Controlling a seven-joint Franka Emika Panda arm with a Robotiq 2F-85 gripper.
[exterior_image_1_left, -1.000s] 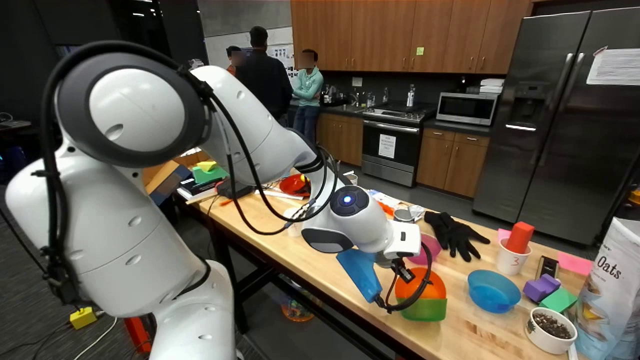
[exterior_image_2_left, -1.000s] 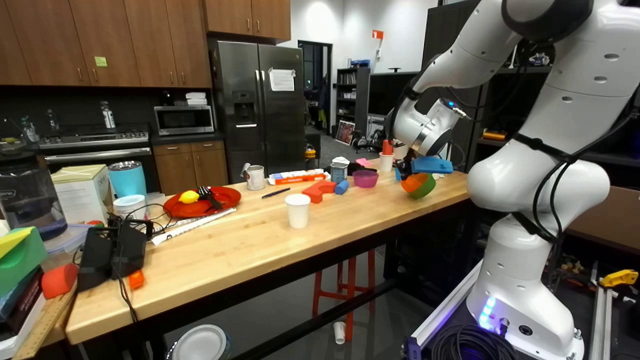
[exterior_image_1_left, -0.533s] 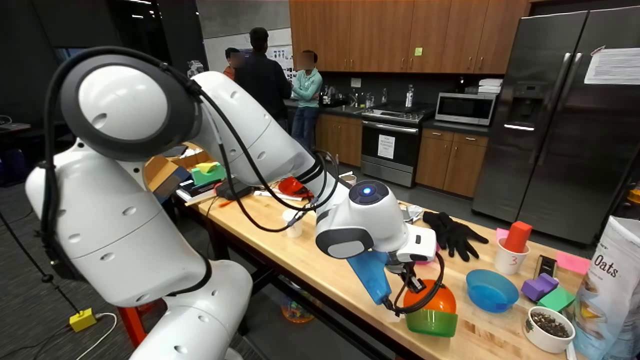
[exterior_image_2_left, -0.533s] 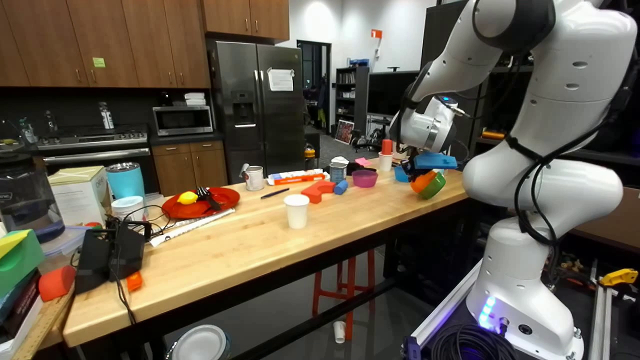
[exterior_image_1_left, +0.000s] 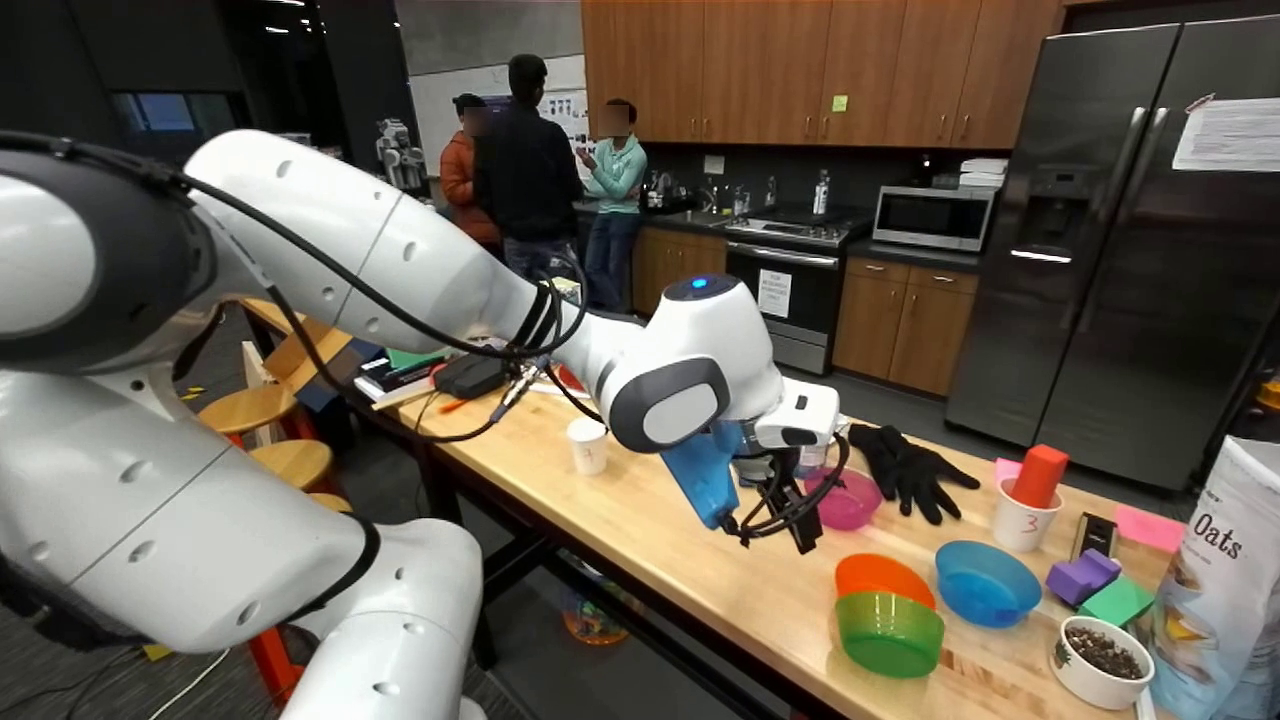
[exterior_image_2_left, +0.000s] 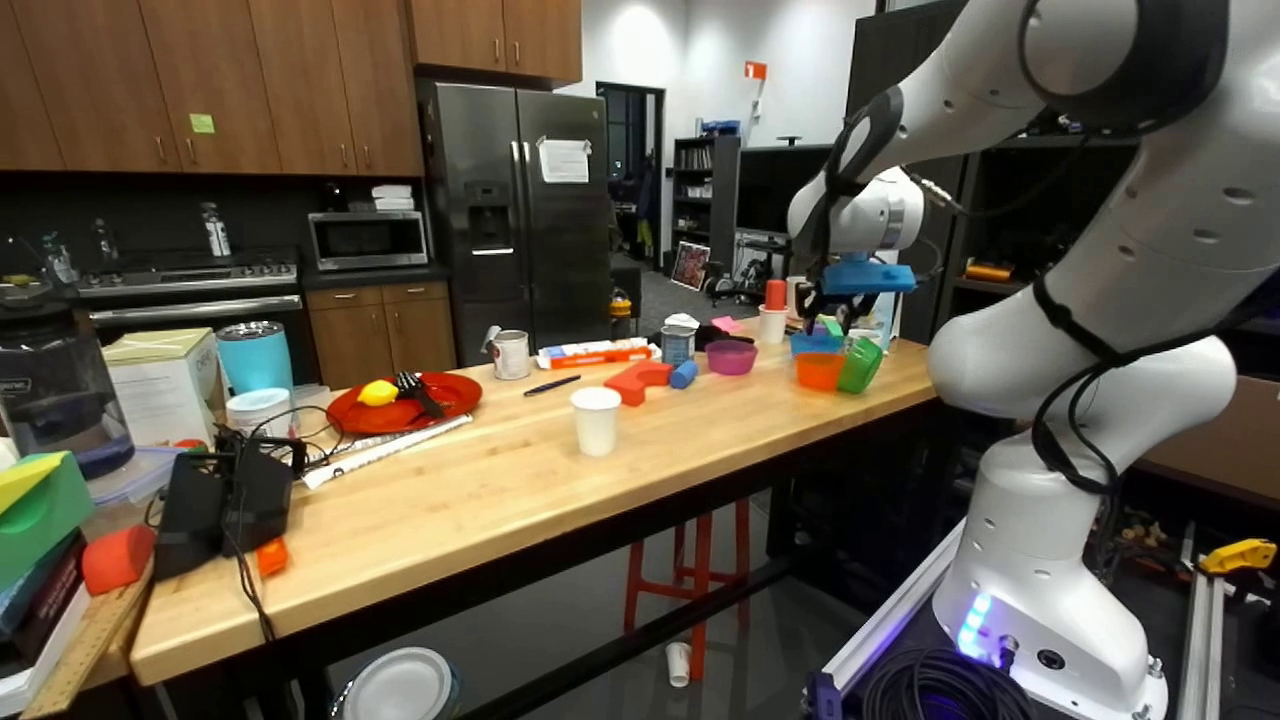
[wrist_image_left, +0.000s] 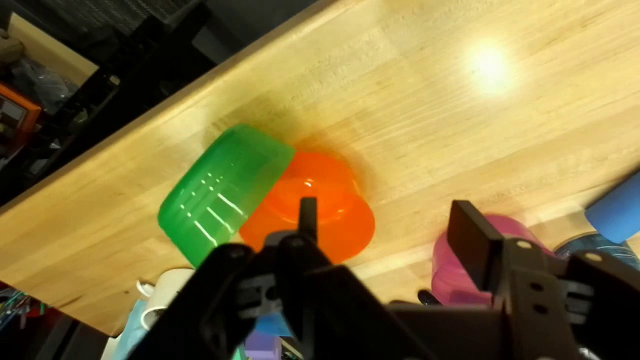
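Note:
My gripper (wrist_image_left: 387, 220) stands open in the wrist view, with bare tabletop showing between its two fingers and nothing held. Below it lies the orange bowl (wrist_image_left: 335, 215), partly covered by one finger. A translucent green bowl (wrist_image_left: 225, 195) is tipped onto its side and leans against the orange one. In an exterior view the gripper (exterior_image_1_left: 800, 530) hangs above the table, apart from the orange bowl (exterior_image_1_left: 880, 574) and green bowl (exterior_image_1_left: 890, 638). A pink bowl (exterior_image_1_left: 848, 500) sits behind the fingers, and a blue bowl (exterior_image_1_left: 988, 583) is beside the orange one.
Black gloves (exterior_image_1_left: 910, 470), a cup with a red block (exterior_image_1_left: 1036, 475), a purple block (exterior_image_1_left: 1083, 575), a white bowl (exterior_image_1_left: 1100, 660) and an oats bag (exterior_image_1_left: 1215, 570) occupy the far end. A white cup (exterior_image_2_left: 596, 420) stands mid-table. The table edge (wrist_image_left: 210, 75) runs near the green bowl.
The gripper has lifted off the bowls, and its jaws now stand apart. The orange bowl, tilted before, sits flatter, while the green bowl tips more steeply against it.

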